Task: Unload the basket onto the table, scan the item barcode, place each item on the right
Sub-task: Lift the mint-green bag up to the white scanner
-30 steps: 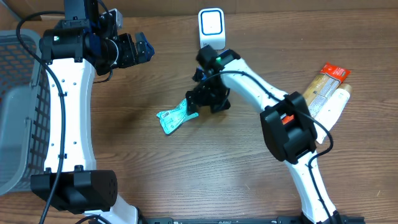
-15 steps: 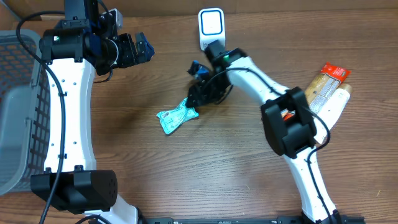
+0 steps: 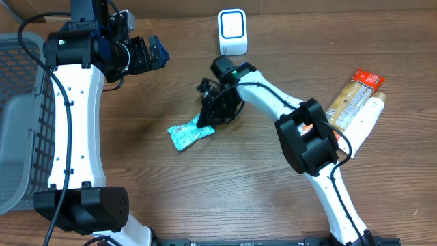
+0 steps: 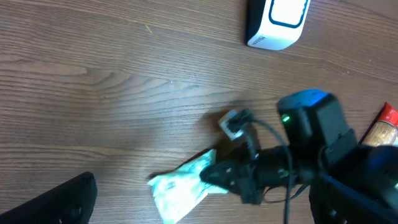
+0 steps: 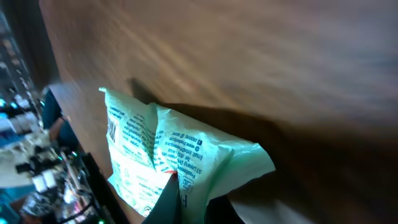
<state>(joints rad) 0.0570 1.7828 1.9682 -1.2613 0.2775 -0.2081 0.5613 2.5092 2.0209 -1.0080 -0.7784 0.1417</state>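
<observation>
Pinching one end of a mint-green crinkled plastic packet (image 3: 183, 134) lying on the wooden table (image 3: 259, 205), right claw (image 3: 207, 121) clamped tight, its wrist view showing the packet's dark print, left claw (image 3: 158, 53) gaping wide, grey mesh basket (image 3: 17, 116) well to its left

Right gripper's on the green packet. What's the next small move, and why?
Probably lift the green packet slightly off the table: the right gripper is shut on its edge, the packet lies flat, and the scanner stands apart at the far side.
</observation>
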